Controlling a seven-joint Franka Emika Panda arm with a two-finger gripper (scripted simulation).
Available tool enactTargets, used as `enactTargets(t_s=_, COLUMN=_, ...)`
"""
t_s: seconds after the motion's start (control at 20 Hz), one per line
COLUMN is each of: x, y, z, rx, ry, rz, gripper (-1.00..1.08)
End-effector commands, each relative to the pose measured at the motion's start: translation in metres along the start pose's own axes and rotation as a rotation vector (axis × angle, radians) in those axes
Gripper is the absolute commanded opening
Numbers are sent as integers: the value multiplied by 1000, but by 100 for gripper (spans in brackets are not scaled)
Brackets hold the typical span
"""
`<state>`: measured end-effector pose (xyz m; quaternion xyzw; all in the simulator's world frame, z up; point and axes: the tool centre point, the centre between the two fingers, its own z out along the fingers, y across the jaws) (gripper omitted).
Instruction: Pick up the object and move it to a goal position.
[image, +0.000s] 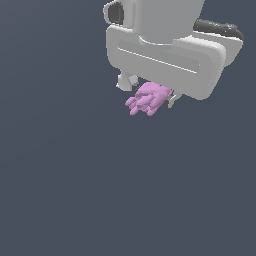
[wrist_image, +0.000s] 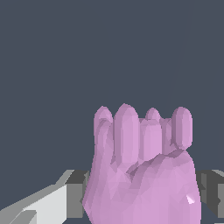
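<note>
A flat, plain slate-grey background (image: 75, 190) fills most of both views, with no edge or marking to tell floor from backdrop.

The white arm (image: 165, 20) comes in at the top of the exterior view, toward the exterior view's right. Its broad, rounded hand block spreads across below the wrist, with a long shallow slot along its face. A dark-lensed camera housing (image: 116, 13) sits on the side facing the exterior view's left, and a black band (image: 220, 27) shows behind the block on the exterior view's right.

Below that block hangs the gripper (image: 149, 95), its two short fingers (image: 127, 81) pointing downward. One finger shows at the exterior view's left of the load and the tip of the other peeks out at the exterior view's right. They are closed against a pink-purple lump, pressing it from both sides.

The object (image: 147, 100) is that lump: small, matte, irregular, with several stubby rounded knobs sticking out toward the exterior view's lower left. It sits directly under the hand block, between the fingers, much smaller than the block above it. In the wrist view it looms large (wrist_image: 142, 175), four or five blunt knobs in a row along its far end, with grey finger pads (wrist_image: 76, 192) touching it on either flank.
</note>
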<state>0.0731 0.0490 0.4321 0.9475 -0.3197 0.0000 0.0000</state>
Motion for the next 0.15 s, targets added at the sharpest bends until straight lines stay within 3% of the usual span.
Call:
enactTargets(t_s=0.0, x=1, y=-1, z=-2, rx=0, ry=0, rz=0, gripper=-100)
enactTargets(t_s=0.1, x=1, y=-1, z=-2, rx=0, ry=0, rz=0, gripper=-100)
